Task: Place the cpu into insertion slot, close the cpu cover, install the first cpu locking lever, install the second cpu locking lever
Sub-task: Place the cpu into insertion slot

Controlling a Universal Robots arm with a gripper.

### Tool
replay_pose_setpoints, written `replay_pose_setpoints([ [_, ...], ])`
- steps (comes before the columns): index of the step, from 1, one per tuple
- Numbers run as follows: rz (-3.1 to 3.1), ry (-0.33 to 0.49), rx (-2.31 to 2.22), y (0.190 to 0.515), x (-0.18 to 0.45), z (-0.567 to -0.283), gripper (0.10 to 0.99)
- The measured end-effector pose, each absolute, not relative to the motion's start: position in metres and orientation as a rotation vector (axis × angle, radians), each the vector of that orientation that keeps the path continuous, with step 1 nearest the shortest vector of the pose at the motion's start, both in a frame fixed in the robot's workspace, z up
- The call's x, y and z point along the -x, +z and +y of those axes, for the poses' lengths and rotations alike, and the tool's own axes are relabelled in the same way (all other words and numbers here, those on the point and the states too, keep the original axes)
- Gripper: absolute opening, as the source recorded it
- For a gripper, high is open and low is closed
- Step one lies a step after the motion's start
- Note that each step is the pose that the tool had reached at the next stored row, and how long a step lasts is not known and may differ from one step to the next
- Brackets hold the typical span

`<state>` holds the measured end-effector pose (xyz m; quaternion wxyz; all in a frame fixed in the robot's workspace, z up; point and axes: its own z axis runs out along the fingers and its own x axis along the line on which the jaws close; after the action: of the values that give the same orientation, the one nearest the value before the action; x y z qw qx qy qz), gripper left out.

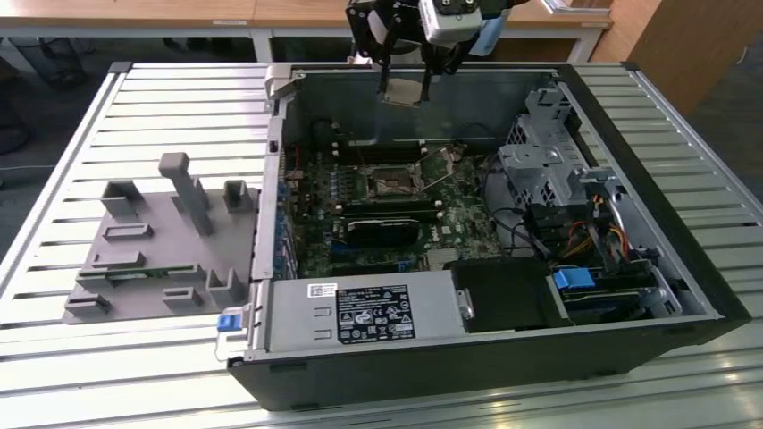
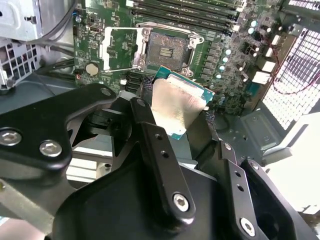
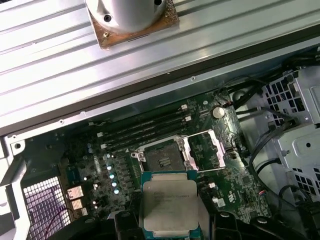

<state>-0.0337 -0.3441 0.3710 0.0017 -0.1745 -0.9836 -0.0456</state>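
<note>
1. Gripper (image 2: 175,117): black jointed fingers (image 2: 155,150) nearest the lens in the second wrist view. Jaws drawn in to the chip's width and clamped on two opposite edges of the cpu (image 2: 179,107). Nothing else in the grasp.
2. Cpu (image 3: 169,205): small square chip, green-edged, with its dull silver lid turned toward both wrist cameras. Carried in the air, touching only the finger pads. Hangs near the far wall of the computer case (image 1: 710,268) in the exterior view, well above the board.
3. Insertion slot (image 3: 161,157): dark square socket with a silvery rim on the green motherboard (image 3: 90,165). Bare, with nothing seated in it. Lies below the held chip and well apart from it, nearer the middle of the case than the gripper in the exterior view.
4. Cpu cover (image 3: 205,150): silvery window frame, swung open to one side of the socket and clear of its mouth. Cannot tell whether upright or laid flat.
5. Alignment: no long axis on a square part. Chip edges judged roughly parallel to the socket edges in the first wrist view.
6. Open room: memory slots (image 3: 145,127) just beside the socket on one side, open cover on another. Drive cage (image 1: 542,161) well apart at the exterior view's right. Case open at the top, standing on a slatted table (image 1: 155,107). Nothing between chip and socket.
</note>
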Motion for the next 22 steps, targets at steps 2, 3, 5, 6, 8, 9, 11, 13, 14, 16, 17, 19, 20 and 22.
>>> replay_pose_setpoints([
  [2,-3.083,-0.143,0.572,0.3709,0.0338,-0.3441,0.525],
  [3,-3.081,-0.143,0.584,0.3709,0.0338,-0.3441,0.525],
  [5,-3.077,-0.143,0.608,0.3708,0.0338,-0.3441,0.525],
  [6,-3.075,-0.143,0.62,0.3708,0.0338,-0.3441,0.525],
  [8,-3.071,-0.143,0.643,0.3708,0.0338,-0.3441,0.525],
  [9,-3.069,-0.143,0.655,0.3707,0.0338,-0.3441,0.525],
  [11,-3.065,-0.144,0.677,0.3706,0.0338,-0.3441,0.525],
  [13,-3.061,-0.144,0.698,0.3706,0.0338,-0.3441,0.525],
  [14,-3.059,-0.144,0.709,0.3705,0.0338,-0.3441,0.525],
  [16,-3.054,-0.144,0.731,0.3705,0.0338,-0.3441,0.525],
  [17,-3.052,-0.144,0.743,0.3704,0.0338,-0.3441,0.525],
  [19,-3.046,-0.144,0.766,0.3704,0.0338,-0.3441,0.525],
  [20,-3.044,-0.144,0.778,0.3703,0.0339,-0.3441,0.525],
  [22,-3.038,-0.144,0.803,0.3702,0.0339,-0.3441,0.525],
])
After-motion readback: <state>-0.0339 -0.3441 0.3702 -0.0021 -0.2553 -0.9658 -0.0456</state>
